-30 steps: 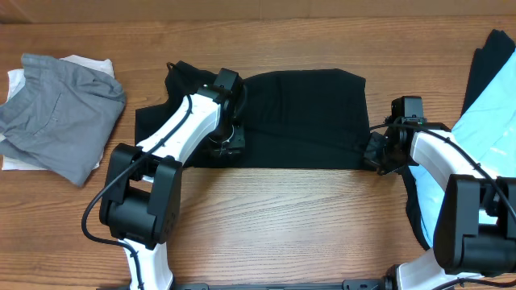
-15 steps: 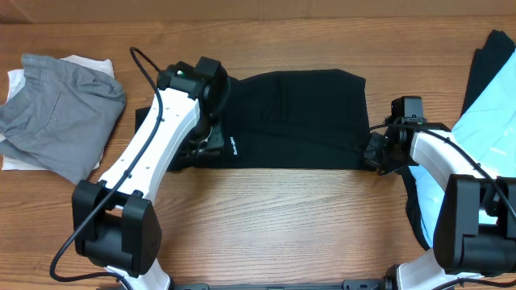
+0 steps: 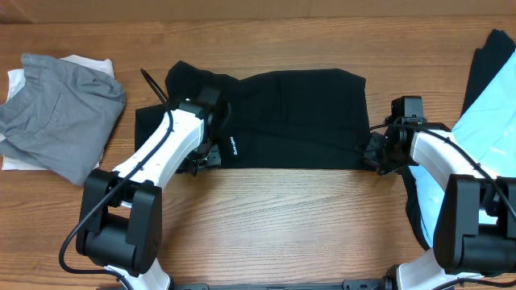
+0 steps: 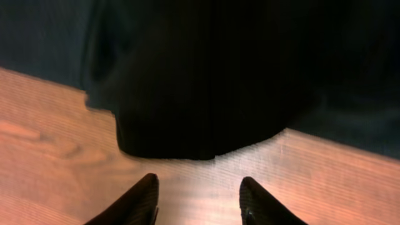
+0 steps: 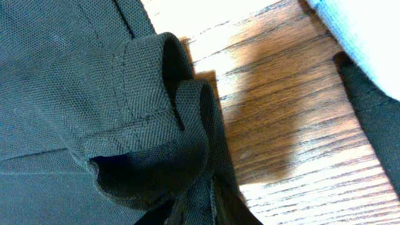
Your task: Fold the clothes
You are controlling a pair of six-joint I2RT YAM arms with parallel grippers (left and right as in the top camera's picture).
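A black T-shirt (image 3: pixel 298 117) lies spread across the middle of the table, with small white logo text (image 3: pixel 232 148) near its front left. My left gripper (image 3: pixel 200 163) is open and empty. It sits at the shirt's front edge, fingertips (image 4: pixel 197 182) over bare wood just short of the dark fabric (image 4: pixel 206 75). My right gripper (image 3: pixel 376 153) is shut on the shirt's right front corner. The right wrist view shows the folded hem (image 5: pixel 156 125) pinched between the fingers (image 5: pixel 206 209).
A grey garment (image 3: pixel 60 113) lies crumpled on a white one (image 3: pixel 16 80) at the far left. A light blue garment (image 3: pixel 484 129) lies over a dark one (image 3: pixel 488 56) at the right edge, close to my right arm.
My left arm left the shirt's middle and moved left to the front edge. The white logo text now shows. The right arm has not moved.
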